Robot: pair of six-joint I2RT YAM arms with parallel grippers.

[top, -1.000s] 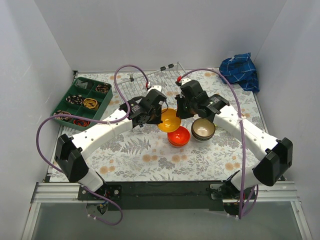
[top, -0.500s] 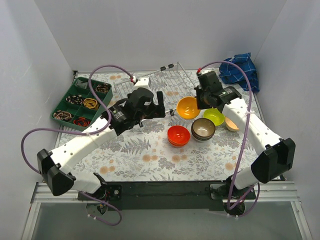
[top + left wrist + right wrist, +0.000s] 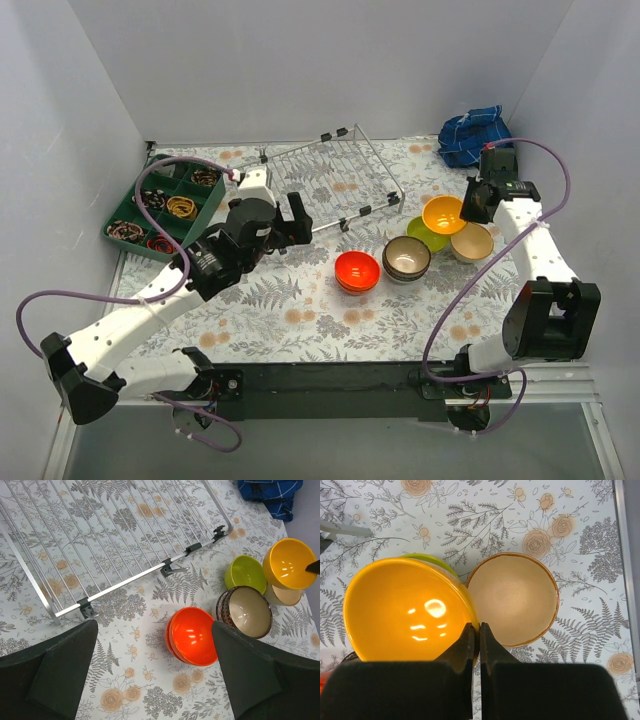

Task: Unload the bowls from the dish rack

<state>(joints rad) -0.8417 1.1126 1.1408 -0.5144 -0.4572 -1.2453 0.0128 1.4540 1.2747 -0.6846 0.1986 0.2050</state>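
Rim of yellow bowl (image 3: 405, 610) is pinched by right gripper (image 3: 476, 630), tan bowl (image 3: 512, 597) just beside its fingers; left gripper (image 3: 154, 626) stands spread wide, dish rack (image 3: 115, 535) lying ahead of its tips.

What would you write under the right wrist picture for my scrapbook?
Right gripper pinching the rim of the yellow bowl over a green bowl, beside a tan bowl.
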